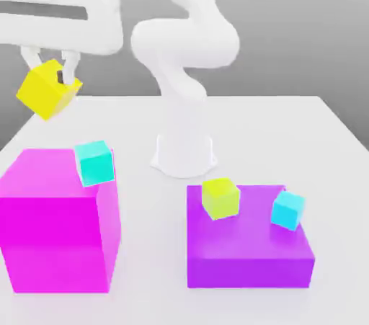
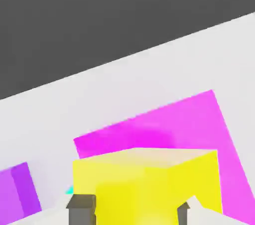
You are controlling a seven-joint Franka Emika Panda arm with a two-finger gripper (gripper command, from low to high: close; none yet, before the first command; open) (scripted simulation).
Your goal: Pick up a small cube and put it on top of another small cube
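Holding the small yellow cube (image 1: 47, 91) tilted, clamped between fingers (image 1: 70, 64) closed down onto its sides; hanging in the air above the magenta block (image 1: 54, 223), apart from it, at the exterior view's left; near a turquoise cube (image 1: 96, 164) by that block's top edge; well apart from the purple block (image 1: 245, 244), with its lime cube (image 1: 220, 199) and light-blue cube (image 1: 288, 211), on the counter (image 1: 151, 244).
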